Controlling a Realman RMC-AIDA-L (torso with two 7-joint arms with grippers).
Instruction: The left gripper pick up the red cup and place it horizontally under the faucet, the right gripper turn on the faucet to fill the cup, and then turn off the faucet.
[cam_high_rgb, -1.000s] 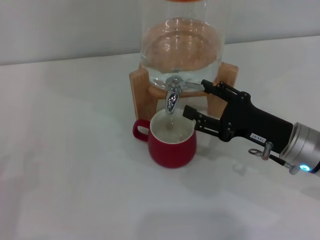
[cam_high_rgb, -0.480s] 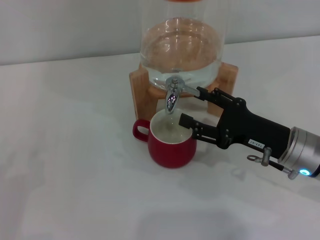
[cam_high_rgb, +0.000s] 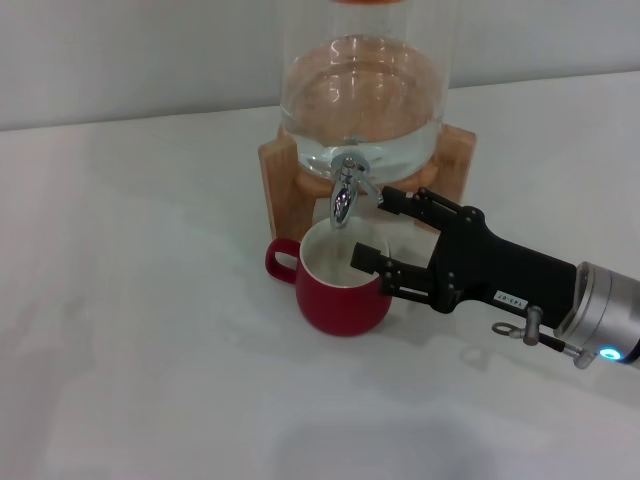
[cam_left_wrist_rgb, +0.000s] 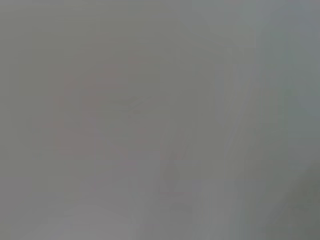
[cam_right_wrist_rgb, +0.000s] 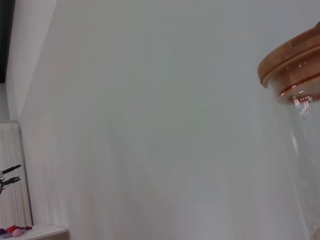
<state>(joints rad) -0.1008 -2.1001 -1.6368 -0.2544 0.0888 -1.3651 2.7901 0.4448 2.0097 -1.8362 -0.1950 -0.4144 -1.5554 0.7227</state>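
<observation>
Head view alone carried the scene: red cup (cam_high_rgb: 344, 290) upright on the white surface (cam_high_rgb: 140, 300), directly below the faucet (cam_high_rgb: 346, 186), handle toward nine o'clock, pale liquid inside. Faucet jutting from the clear glass dispenser (cam_high_rgb: 362, 90), itself seated in a wooden stand (cam_high_rgb: 281, 178) at twelve o'clock of the cup. Right gripper (cam_high_rgb: 378, 229) reaching in from four o'clock, spread apart and clasping nothing, one finger (cam_high_rgb: 412, 203) up beside the faucet, the other over the cup's rim at its three o'clock side, partly blocking sight of the rim there. Grey wrist with a blue light (cam_high_rgb: 607, 353) trailing off toward the frame's edge.

Right wrist view offered none of that: only a pale wall, the dispenser's wooden lid (cam_right_wrist_rgb: 292, 61) atop the glass, and, far off, a white radiator (cam_right_wrist_rgb: 14, 175), black gripper fingers and a table corner with small colourful things. Left wrist view gave nothing but a featureless grey blur. Left gripper seen only at the left edge of the right wrist view.
</observation>
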